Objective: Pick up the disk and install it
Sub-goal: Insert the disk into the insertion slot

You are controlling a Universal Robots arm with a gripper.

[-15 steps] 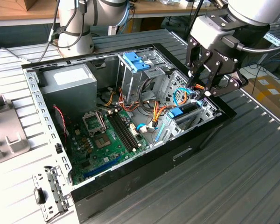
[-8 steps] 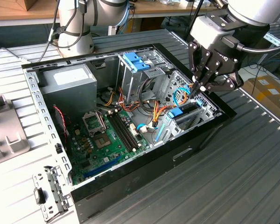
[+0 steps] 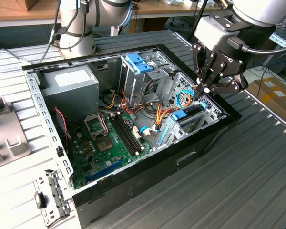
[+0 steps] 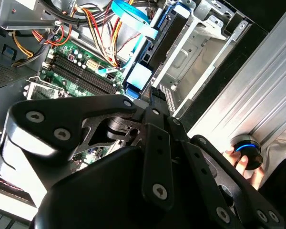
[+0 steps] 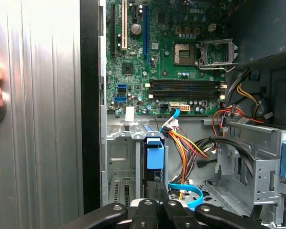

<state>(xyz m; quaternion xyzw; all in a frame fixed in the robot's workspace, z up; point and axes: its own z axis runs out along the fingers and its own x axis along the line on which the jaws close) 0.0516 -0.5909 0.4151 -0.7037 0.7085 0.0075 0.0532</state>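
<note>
The disk (image 3: pixel 190 110) stands on edge in the drive cage at the exterior view's right end of the open computer case (image 3: pixel 176 160). Its blue tab (image 3: pixel 180 115) faces the motherboard. In both wrist views the blue tab (image 5: pixel 155 156) (image 4: pixel 139 76) caps a thin dark edge between the cage's metal walls. My gripper (image 3: pixel 200 88) hangs just above the disk's far end, fingers pressed together, with nothing seen between them. Its black fingers (image 5: pixel 155 191) line up with the disk's edge. Whether they touch the disk is unclear.
Orange and black cables (image 3: pixel 157 112) and a blue ribbon cable (image 5: pixel 190 193) crowd the space beside the cage. The motherboard (image 3: pixel 109 138), the grey power-supply box (image 3: pixel 69 83) and a blue latch (image 3: pixel 137 63) lie further in. A person's hand (image 4: pixel 243 155) rests on a knob outside the case.
</note>
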